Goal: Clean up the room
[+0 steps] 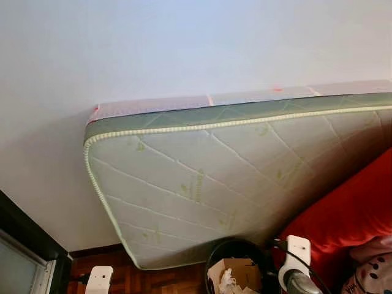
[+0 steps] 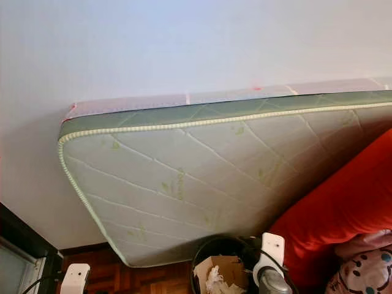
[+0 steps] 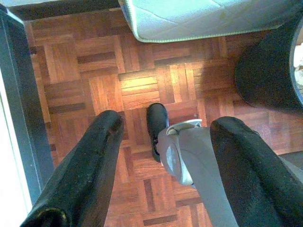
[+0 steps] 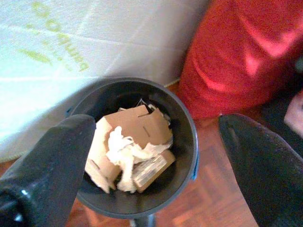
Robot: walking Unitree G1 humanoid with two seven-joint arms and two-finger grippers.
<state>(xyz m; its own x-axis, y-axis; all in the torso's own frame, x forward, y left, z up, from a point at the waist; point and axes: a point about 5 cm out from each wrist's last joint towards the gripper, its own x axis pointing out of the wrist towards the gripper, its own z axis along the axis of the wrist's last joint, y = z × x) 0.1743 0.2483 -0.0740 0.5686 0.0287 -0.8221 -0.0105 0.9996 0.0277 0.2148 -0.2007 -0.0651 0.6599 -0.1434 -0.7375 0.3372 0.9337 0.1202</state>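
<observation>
A quilted mattress [image 1: 233,177] leans against the white wall [image 1: 153,49], with a red cushion [image 1: 349,214] beside it. Before them on the parquet floor [image 3: 142,85] stands a black bin [image 4: 187,142] holding cardboard [image 4: 137,125] and crumpled paper [image 4: 125,149]. The right gripper [image 4: 156,161] hangs wide open and empty above the bin. The left gripper [image 3: 163,156] is open and empty above the floor.

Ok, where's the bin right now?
The bin sits on the floor under the right gripper, between the leaning mattress and the red cushion.

Open right tool [image 4: 156,161] above black bin [image 4: 184,142] holding cardboard [image 4: 137,125].
</observation>
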